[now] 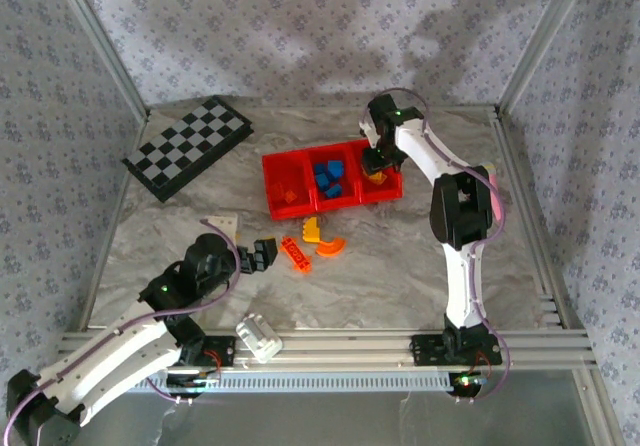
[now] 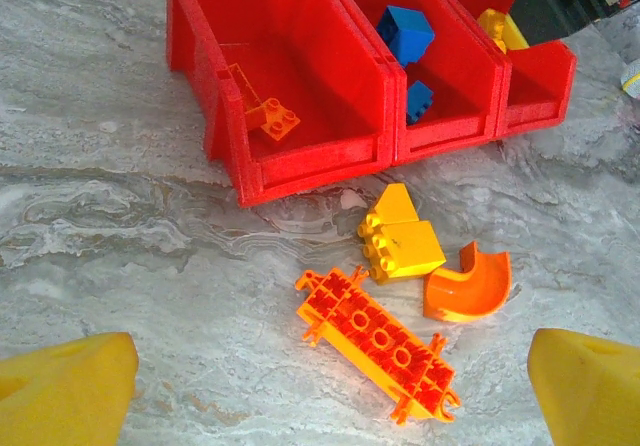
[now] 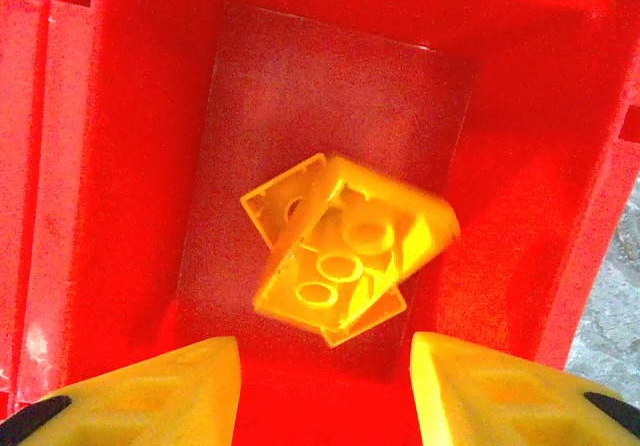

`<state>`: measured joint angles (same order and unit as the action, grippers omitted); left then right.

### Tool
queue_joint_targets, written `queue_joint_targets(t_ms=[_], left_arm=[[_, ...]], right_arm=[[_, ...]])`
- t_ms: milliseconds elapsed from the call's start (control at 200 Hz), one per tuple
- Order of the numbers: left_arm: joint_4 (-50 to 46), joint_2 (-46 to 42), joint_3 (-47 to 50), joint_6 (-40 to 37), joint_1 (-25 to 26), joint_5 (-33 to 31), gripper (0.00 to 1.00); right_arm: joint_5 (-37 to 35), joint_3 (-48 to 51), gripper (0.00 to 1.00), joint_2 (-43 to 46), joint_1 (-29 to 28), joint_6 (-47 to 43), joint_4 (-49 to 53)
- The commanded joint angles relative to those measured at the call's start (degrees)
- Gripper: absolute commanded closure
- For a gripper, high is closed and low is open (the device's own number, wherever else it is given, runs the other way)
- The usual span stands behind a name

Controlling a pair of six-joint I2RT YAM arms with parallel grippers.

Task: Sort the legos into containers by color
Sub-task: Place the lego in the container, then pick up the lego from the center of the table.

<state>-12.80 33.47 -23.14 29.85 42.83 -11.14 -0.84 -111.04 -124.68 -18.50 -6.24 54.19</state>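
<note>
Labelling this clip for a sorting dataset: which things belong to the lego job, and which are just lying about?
Job: red tray; blue bricks; binned yellow brick; loose yellow brick; orange plate; orange curve; binned orange piece.
Lying about: checkerboard; white block.
</note>
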Motion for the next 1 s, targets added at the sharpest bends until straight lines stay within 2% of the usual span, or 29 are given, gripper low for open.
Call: queue_joint_targets(t_ms=[0, 220, 480, 640, 795, 895, 994], left_arm=[[1.91, -0.02, -1.39, -1.28, 0.7, 0.25, 0.0], [1.91, 1.37, -1.03, -0.28, 2.12, 0.05, 0.0], [6.56, 8.51, -0.17, 1.69, 3.4, 1.81, 0.0], [8.3, 10.32, 0.63, 4.39, 3.52, -1.58, 0.0], [3.66, 8.08, 2.78, 11.63, 3.32, -11.61, 0.0], [3.06, 4.64, 5.83, 15.37, 3.05, -12.3, 0.0], [2.32, 0.31, 8.02, 17.4, 2.92, -12.05, 0.0]], right_arm=[[1.46, -1.34, 0.48, 0.29, 0.32, 2.18, 2.23], [2.08, 0.06, 0.47, 4.86, -0.04, 4.47, 2.61], [6.38, 13.83, 0.46, 18.45, -0.66, 5.78, -4.69], [10.42, 29.65, 0.44, 29.67, -4.33, -7.34, -15.41], [4.93, 41.52, 0.39, 37.85, -12.22, -17.43, -19.41], [1.72, 47.67, 0.38, 40.04, -17.28, -22.01, -19.49], [2.26, 53.06, 0.37, 41.9, -21.77, -29.89, -22.61]])
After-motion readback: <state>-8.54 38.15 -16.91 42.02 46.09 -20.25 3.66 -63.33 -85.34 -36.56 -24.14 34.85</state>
